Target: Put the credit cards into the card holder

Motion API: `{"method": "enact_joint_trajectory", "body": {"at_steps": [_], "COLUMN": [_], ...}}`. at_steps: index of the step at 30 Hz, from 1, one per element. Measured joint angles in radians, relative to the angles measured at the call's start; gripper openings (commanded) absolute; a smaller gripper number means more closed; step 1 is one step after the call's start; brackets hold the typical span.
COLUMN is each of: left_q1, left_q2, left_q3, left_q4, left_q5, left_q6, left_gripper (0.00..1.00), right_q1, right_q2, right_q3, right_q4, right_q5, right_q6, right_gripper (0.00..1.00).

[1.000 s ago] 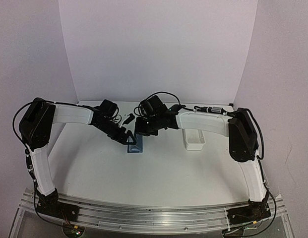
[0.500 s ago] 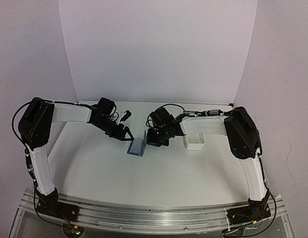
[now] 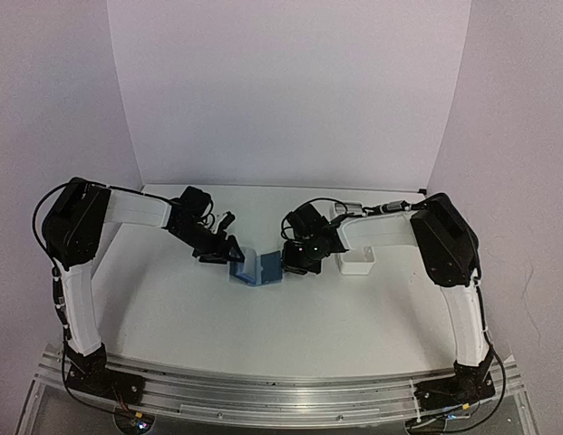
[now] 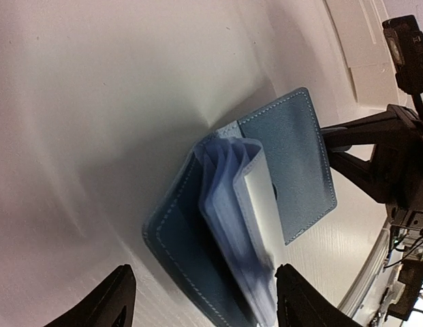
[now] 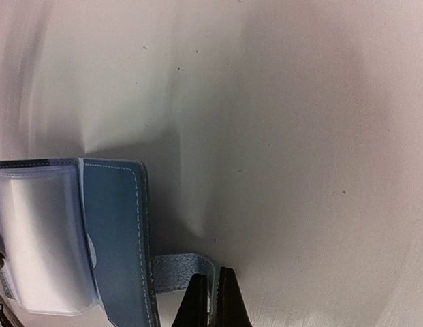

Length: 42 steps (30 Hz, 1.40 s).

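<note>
Centrally on the white desk (image 3: pixel 263 335), between the two arms, the card holder (image 4: pixel 293 170) stands on its edge, spread open like a book in a shallow V. Its blue stitched covers face outward and a fan of clear plastic sleeves (image 4: pixel 228 204) spills from the fold. Something pale shows inside one sleeve, but whether it is a card cannot be told. The left pincer (image 4: pixel 204 269) points at the holder's open side with its dark fingers (image 4: pixel 112 300) well apart. The near end of the covers and sleeves lies between them, with a visible gap on the left side; on the right the sleeves come close to the finger, and contact there cannot be told. The right pincer (image 5: pixel 211 276) sits low at the desk on the holder's other side, its two tips pressed together on the end of the snap tab (image 5: pixel 171 269), which runs out flat from the outer cover. From the top camera, both arms reach inward from their bases and meet at the holder. A long white tray (image 3: pixel 356 263) rests just to the right of the right wrist, apart from the holder; its contents cannot be made out.
</note>
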Motion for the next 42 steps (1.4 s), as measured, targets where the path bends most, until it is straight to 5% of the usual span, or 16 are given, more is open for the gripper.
{"method": "enact_joint_trajectory", "body": {"at_steps": [8,15,25,36,42], "left_q1": [0.000,0.000,0.000,0.000,-0.005], "left_q2": [0.002,0.002,0.002,-0.005,-0.042], "left_q3": [-0.050,-0.054,-0.055,-0.052,-0.034], "left_q4": [0.058,0.130,0.166,0.112,0.055], "left_q5": [0.110,0.226,0.283,0.187,0.087], "left_q6": [-0.083,-0.136,-0.166,-0.152,-0.151], "left_gripper": [0.23,0.08,0.00,0.00,0.00], "right_q1": [0.000,0.000,0.000,0.001,0.031], "right_q2": [0.000,0.001,0.002,-0.025,-0.099], "right_q3": [0.000,0.000,0.000,0.002,0.048], "right_q4": [0.000,0.003,0.005,-0.001,-0.091], "right_q5": [0.000,-0.012,-0.036,0.004,0.183], "right_q6": [0.000,0.000,0.000,-0.034,-0.079], "right_gripper": [0.00,0.00,0.00,0.60,0.75]}}
